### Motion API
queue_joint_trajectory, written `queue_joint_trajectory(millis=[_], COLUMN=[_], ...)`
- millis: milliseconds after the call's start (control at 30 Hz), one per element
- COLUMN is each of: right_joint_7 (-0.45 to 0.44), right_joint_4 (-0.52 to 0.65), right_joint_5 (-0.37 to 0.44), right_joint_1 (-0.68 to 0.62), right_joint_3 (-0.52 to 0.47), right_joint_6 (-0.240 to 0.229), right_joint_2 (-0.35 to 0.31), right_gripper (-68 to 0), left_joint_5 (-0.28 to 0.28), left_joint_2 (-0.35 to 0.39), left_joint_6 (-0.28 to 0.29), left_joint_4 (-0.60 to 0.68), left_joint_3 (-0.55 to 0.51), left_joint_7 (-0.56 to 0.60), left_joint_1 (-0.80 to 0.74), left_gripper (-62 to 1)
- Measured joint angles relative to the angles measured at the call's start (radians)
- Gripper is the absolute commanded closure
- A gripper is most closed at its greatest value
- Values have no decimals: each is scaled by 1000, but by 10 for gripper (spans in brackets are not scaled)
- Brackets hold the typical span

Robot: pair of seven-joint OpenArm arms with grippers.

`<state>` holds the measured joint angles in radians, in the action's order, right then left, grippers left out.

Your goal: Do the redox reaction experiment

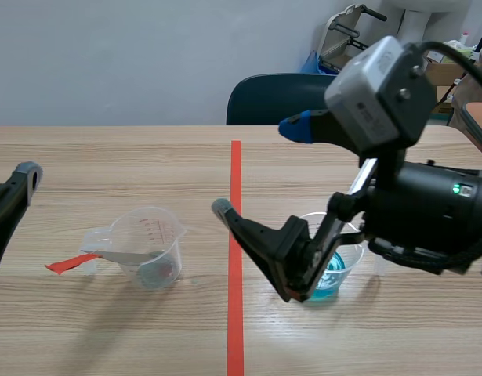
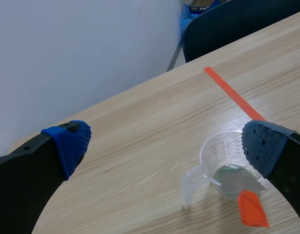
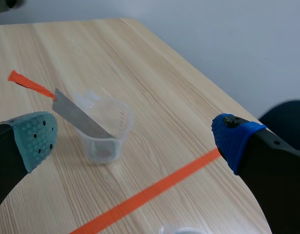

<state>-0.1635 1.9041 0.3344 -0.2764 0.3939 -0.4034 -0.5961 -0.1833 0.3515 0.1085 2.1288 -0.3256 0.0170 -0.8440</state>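
A clear plastic measuring cup point(image 1: 150, 247), with a grey metal strip point(image 1: 119, 254) tipped orange-red leaning in it, stands toward the near edge of the wooden counter point(image 1: 107, 157), left of the orange-red tape line point(image 1: 235, 235). Right of the line, a clear cup of blue liquid point(image 1: 338, 274) sits under the right arm's spread jaws. The left arm's jaws are spread too, toward the counter's left side.

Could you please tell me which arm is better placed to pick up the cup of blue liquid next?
Right, probably. The right gripper is open, its arm just over the blue cup. The left gripper, also open, is across the tape line, beyond the clear cup.
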Motion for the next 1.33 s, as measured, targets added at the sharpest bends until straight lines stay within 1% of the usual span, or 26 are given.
queue_joint_trajectory(millis=[67, 133, 200, 267, 333, 400, 467, 567, 633, 867, 1033, 1100, 1133, 1267, 1333], right_joint_7=[4, 5, 5, 5, 5, 5, 5, 6, 20, 50, 60, 60, 60, 60, 60], right_joint_4=[37, 72, 103, 134, 162, 187, 205, 213, 213, 213, 213, 213, 213, 213, 213], right_joint_5=[7, 7, 7, 7, 7, 7, 8, 8, 8, 8, 8, 8, 8, 8, 8], right_joint_1=[-69, -135, -195, -250, -300, -338, -365, -381, -381, -372, -370, -369, -369, -369, -369], right_joint_3=[-55, -95, -129, -158, -193, -217, -237, -250, -256, -270, -270, -270, -270, -270, -270], right_joint_6=[18, 49, 60, 85, 91, 117, 120, 123, 131, 131, 131, 131, 131, 131, 131], right_joint_2=[1, 1, 1, 6, 9, 11, 12, 12, 19, 25, 25, 25, 25, 25, 25], right_gripper=[-679, -679, -679, -679, -679, -679, -679, -679, -679, -679, -679, -679, -679, -679, -679], left_joint_5=[0, 6, 41, 45, 46, 46, 53, 72, 72, 71, 71, 70, 66, -19, -36], left_joint_2=[0, 0, 0, 0, 0, 0, 0, 0, 0, 0, 0, 0, 0, 0, 0], left_joint_6=[22, 25, 27, 26, 26, 27, 28, 50, 50, 51, 91, 130, 136, 131, 130], left_joint_4=[0, 0, 0, 0, 0, 0, 0, 0, 0, 0, 0, 0, 0, 0, 0], left_joint_3=[-8, -10, -10, -10, -10, -10, -10, -11, -10, -10, -10, -10, -9, -9, -9], left_joint_7=[-5, -6, -6, -6, -5, -5, -5, -5, -6, -6, -6, -6, -6, -6, -6], left_joint_1=[27, 44, 49, 51, 55, 60, 60, 60, 60, 60, 60, 60, 60, 60, 60], left_gripper=[-623, -623, -623, -623, -623, -623, -623, -623, -623, -623, -623, -623, -623, -623, -623])
